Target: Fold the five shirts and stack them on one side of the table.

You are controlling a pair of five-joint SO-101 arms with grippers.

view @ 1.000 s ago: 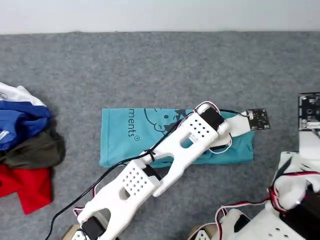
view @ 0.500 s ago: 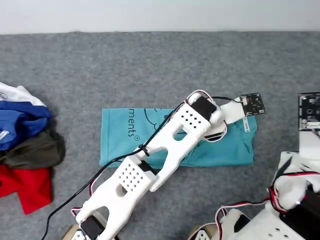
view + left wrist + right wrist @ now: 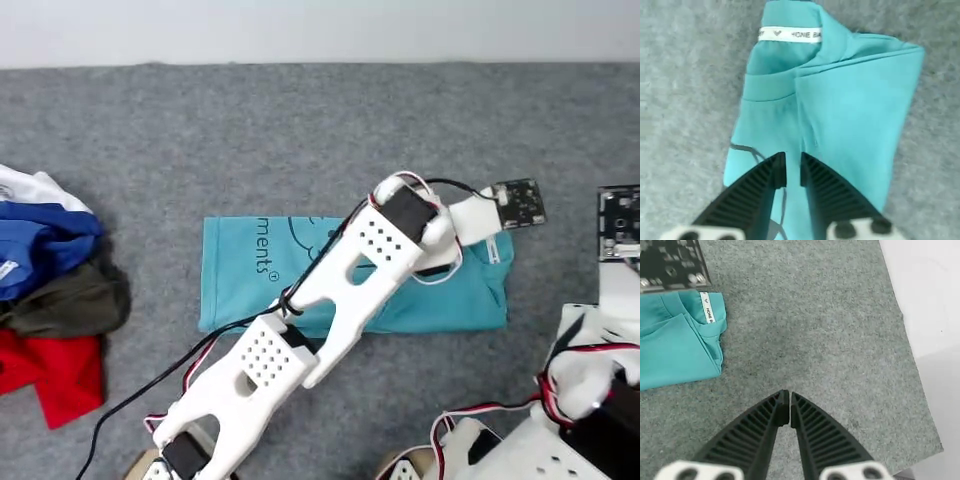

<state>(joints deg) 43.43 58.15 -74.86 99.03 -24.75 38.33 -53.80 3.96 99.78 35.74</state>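
Observation:
A teal shirt [image 3: 260,270] lies folded into a long strip in the middle of the table, collar end to the right. The left arm [image 3: 330,290] stretches diagonally across it. In the left wrist view, my left gripper [image 3: 793,159] hovers over the teal shirt [image 3: 855,100] near its collar label, fingers a narrow gap apart with nothing between them. My right gripper [image 3: 788,396] is shut and empty over bare carpet, off the collar end of the teal shirt [image 3: 675,345]. A heap of unfolded shirts sits at the left edge: white [image 3: 30,185], blue [image 3: 40,245], dark olive [image 3: 75,300] and red [image 3: 60,370].
Grey carpet [image 3: 300,140] covers the table, with open room behind the teal shirt. The right arm's wrist [image 3: 590,390] fills the near right corner. The carpet's right edge [image 3: 900,315] meets a white surface. The left arm's camera board [image 3: 670,265] hangs over the collar.
The left arm's wrist has risen over the shirt's collar end, uncovering more of the collar. The shirt and the right arm have stayed put.

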